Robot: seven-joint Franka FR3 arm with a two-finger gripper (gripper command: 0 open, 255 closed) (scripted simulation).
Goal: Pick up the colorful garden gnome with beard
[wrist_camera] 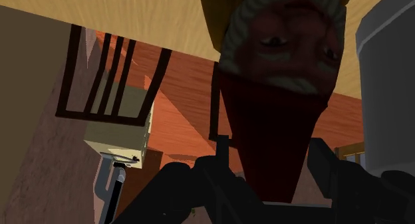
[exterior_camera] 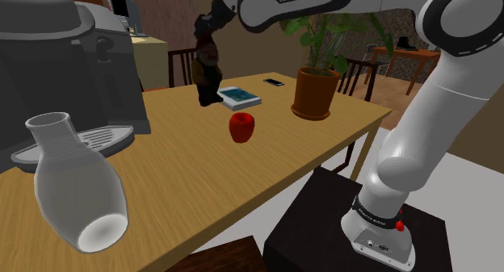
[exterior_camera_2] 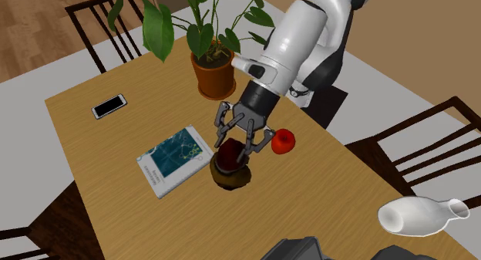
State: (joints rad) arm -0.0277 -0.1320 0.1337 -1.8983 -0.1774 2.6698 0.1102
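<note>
The garden gnome [exterior_camera: 208, 71] has a dark red pointed hat, a ruddy face with white moustache and a brown body. My gripper [exterior_camera: 207, 38] is shut on its hat from above, over the far side of the wooden table [exterior_camera: 186, 177]. From the second exterior view the gripper [exterior_camera_2: 234, 140] clasps the gnome [exterior_camera_2: 230, 167] between the book and the apple, the figure leaning a little. Whether its base touches the table I cannot tell. In the wrist view the gnome [wrist_camera: 279, 56] sits between my fingers [wrist_camera: 223, 156], hat tip toward the palm.
A red apple [exterior_camera: 241, 127] lies close by, and a teal book [exterior_camera: 239, 97] sits just beyond the gnome. A potted plant [exterior_camera: 315, 89] and a phone [exterior_camera: 274, 82] stand farther back. A white vase [exterior_camera: 77, 186] and a grey machine [exterior_camera: 65, 69] occupy the near end. Chairs ring the table.
</note>
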